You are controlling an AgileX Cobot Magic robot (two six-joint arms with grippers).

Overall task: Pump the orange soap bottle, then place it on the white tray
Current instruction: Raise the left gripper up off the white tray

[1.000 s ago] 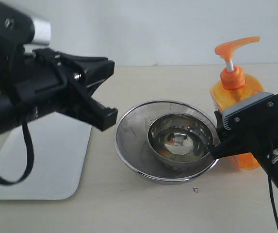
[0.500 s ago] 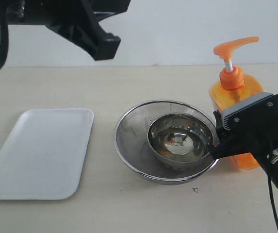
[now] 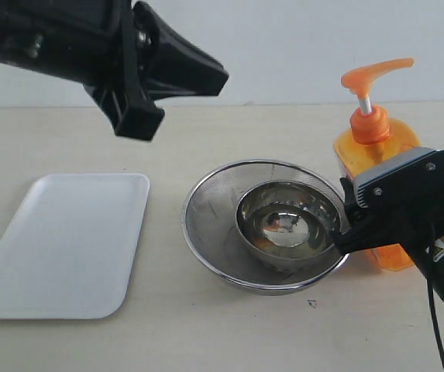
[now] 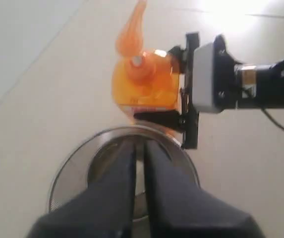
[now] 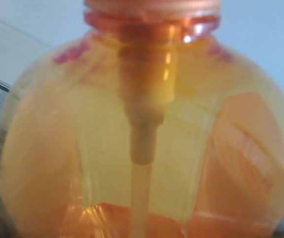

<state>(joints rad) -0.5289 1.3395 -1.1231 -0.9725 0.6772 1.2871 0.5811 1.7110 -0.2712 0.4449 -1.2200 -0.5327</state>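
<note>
Left gripper (image 3: pixel 220 77), pinched shut, has swung a little higher and now points across at the orange pump head (image 3: pixel 376 74). It looks ready to push the pump, which is not pressed yet. Right gripper (image 3: pixel 369 225) hugs the orange soap bottle (image 3: pixel 370 155). The bottle has not moved. It stands on the table just beside the steel strainer (image 3: pixel 206 190), far from the tray.

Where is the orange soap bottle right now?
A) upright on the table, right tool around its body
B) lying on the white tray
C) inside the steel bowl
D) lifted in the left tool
A: the orange soap bottle stands upright on the table beside the strainer, the right tool closed around its body.
</note>
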